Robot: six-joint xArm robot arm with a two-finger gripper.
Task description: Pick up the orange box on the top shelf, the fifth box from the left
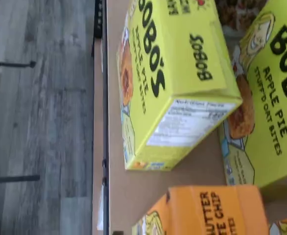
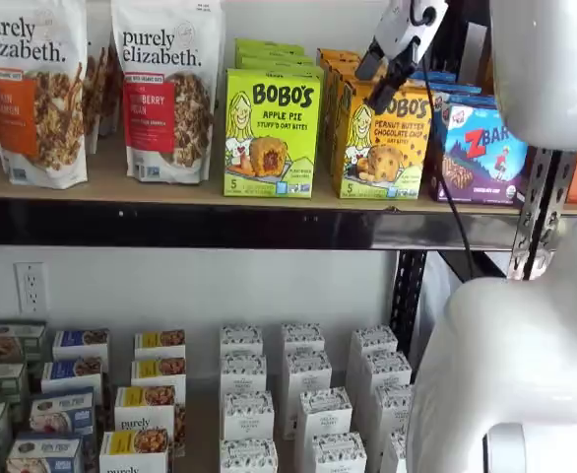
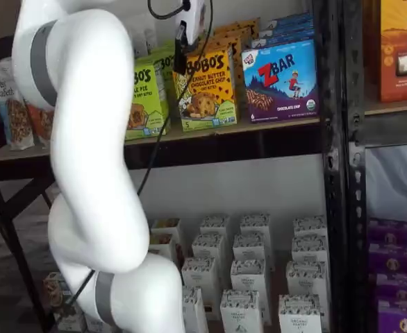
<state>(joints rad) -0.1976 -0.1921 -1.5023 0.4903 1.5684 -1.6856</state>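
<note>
The orange box [image 2: 381, 140], printed "BOBO'S Peanut Butter Chocolate Chip", stands at the front of the top shelf [image 2: 220, 225] between a lime-green "BOBO'S Apple Pie Stuffed Oat Bites" box [image 2: 272, 134] and a blue "ZBAR" box [image 2: 481, 151]. More orange boxes line up behind it. The gripper [image 2: 392, 74] hangs over the orange box's upper edge in both shelf views; its black fingers [image 2: 399, 70] show side-on, so whether they are spread or pressed together cannot be told. Two "purely elizabeth." granola bags [image 2: 167, 87] stand further along the shelf. Small white cartons [image 2: 301, 379] fill the level below. The wrist view shows two green Apple Pie boxes and part of an orange one.
</note>
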